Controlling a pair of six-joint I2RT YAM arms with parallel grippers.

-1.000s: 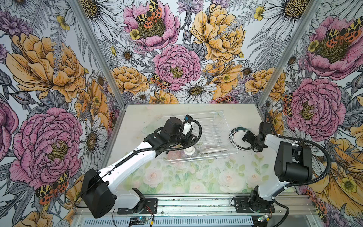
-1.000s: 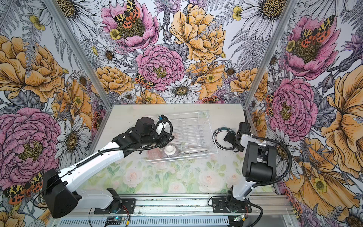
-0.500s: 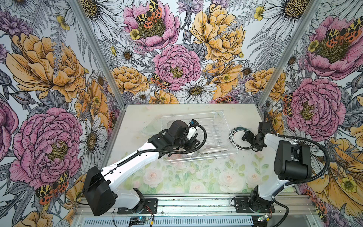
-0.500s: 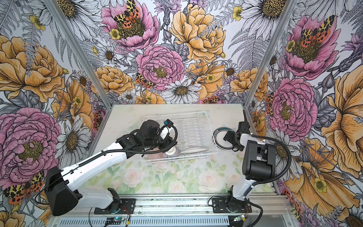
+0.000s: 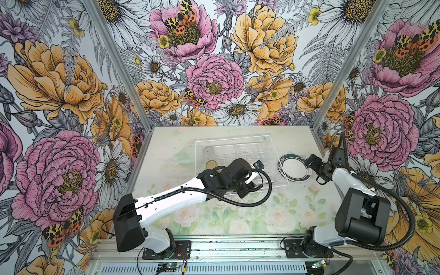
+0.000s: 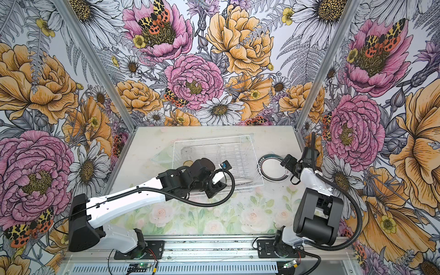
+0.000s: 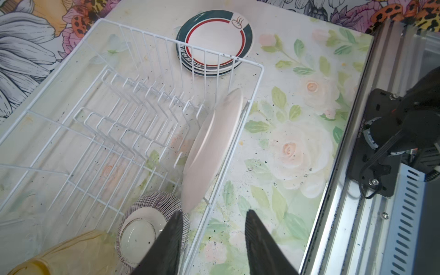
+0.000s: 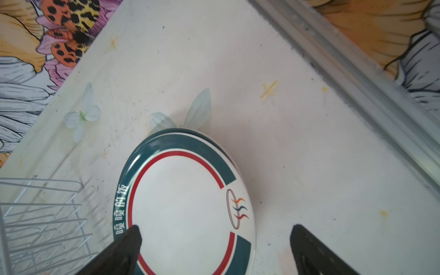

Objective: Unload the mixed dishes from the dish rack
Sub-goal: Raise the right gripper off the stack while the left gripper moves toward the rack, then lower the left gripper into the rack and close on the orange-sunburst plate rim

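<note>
Rack: the dish rack [image 5: 238, 152] stands on the floral worktop [image 5: 238, 214]. In both top views I see its far rim and the end toward the right arm. The left arm covers its near corner.
Plate in rack: one plate [image 7: 214, 147] leans on edge against the dish rack's near wall, past the last prongs, underside toward the left wrist camera. It is blurred, so I cannot read its face or rim pattern. In both top views it is only a thin sliver.
Bowl: the purple-striped bowl [image 7: 142, 228] sits foot-up inside the dish rack, just beside the leaning plate's lower edge. A finger covers part of it, and the left arm hides it in both top views.
Amber glass: the amber tumbler [image 7: 64, 254] is inside the dish rack beside the bowl. The frame edge cuts it off, and I cannot tell whether it stands or lies.
Clear glass: the clear tumbler [image 5: 208, 151] is inside the dish rack, beyond the amber one. Only a faint outline shows.
Stack: the stacked plates [image 8: 185, 209], rimmed green and red, lie flat on the worktop just outside the dish rack's end toward the right arm. I cannot count them reliably.
Left arm tool: the left end effector [image 7: 214, 238] has its jaws apart and grips nothing. Both fingers are above the dish rack, with no wall between them. I cannot tell whether the inner finger touches the plate.
Right arm tool: the right end effector [image 8: 217, 238] has its jaws spread wide and is empty, over the stacked plates. One finger is above the rim on the side away from the dish rack and the other is above bare worktop. I cannot judge its height above the stack.
</note>
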